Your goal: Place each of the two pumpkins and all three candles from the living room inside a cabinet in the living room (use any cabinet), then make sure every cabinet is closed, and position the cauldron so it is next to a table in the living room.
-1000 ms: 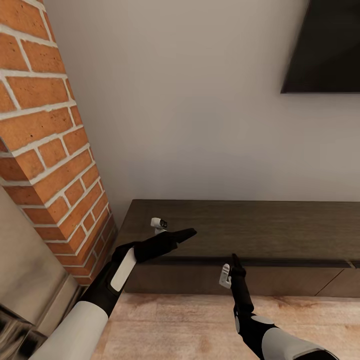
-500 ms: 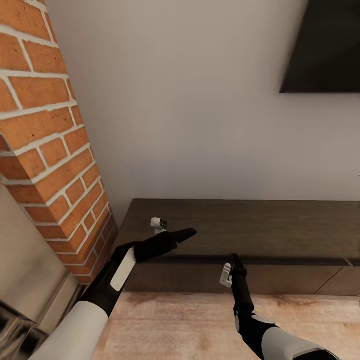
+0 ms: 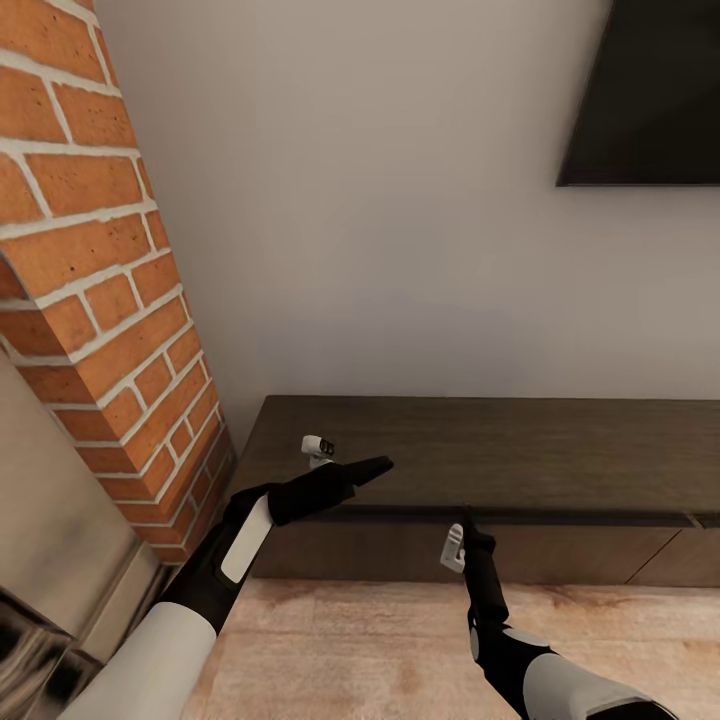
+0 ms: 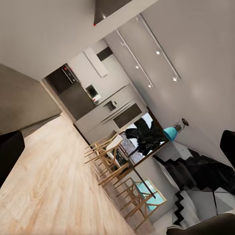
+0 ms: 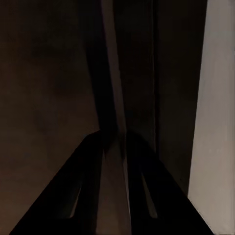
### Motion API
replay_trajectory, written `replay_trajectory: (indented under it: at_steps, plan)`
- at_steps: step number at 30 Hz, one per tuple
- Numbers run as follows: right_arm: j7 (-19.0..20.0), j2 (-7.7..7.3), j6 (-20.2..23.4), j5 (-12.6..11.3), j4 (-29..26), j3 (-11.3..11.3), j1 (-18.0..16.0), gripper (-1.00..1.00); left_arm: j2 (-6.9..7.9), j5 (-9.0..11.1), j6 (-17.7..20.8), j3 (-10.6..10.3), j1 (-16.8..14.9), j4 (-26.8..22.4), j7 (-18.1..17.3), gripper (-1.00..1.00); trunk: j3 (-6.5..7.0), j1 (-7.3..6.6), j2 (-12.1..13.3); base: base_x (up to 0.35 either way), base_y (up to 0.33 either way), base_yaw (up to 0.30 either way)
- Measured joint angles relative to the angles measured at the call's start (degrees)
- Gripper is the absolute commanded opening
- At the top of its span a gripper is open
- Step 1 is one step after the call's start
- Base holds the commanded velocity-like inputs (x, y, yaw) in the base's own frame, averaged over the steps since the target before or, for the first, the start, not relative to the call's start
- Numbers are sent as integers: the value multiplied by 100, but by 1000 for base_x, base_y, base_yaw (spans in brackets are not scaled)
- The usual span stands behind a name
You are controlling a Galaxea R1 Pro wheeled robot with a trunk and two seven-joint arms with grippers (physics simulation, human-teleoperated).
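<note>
**End effectors at the cabinet front, nothing held**

My right end effector (image 3: 466,520) points up at the front edge of the cabinet (image 3: 500,455), its tips right at the dark gap under the top board. In the right wrist view the two fingers (image 5: 88,186) run close together, clenched to a thin slit, with the gap line of the cabinet (image 5: 49,73) passing straight between them. I cannot tell whether the tips actually touch the wood.

My left end effector (image 3: 372,467) lies over the near left corner of the cabinet top, pointing to the right. Fingers look spread wide apart in its wrist view, nothing between them, so I log the state as open.

The cabinet is long, low, dark brown, set against the pale wall (image 3: 380,220). Its drawer fronts look flush from here.

Brick column (image 3: 90,280) stands at the cabinet's left end. Dark screen (image 3: 650,90) hangs on the wall above, toward the right. Light wood floor (image 3: 350,650) under the arms.

The left wrist view looks away across the room: wood floor (image 4: 54,181), wooden chairs (image 4: 110,159) at a dining table, grey kitchen units (image 4: 105,115) beyond.
</note>
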Motion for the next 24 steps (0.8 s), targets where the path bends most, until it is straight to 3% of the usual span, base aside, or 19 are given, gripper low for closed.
replay_trajectory:
  at_steps: [12,24]
  plan:
    - [-1,-8,-52,1,1,12,-9,-100,-3,0,-1,0,0,2,1,100,2,1,1,-96,0,0]
    - [-14,-11,-66,8,6,46,-9,-100,-5,1,-1,-1,0,2,1,100,2,0,1,-315,0,0]
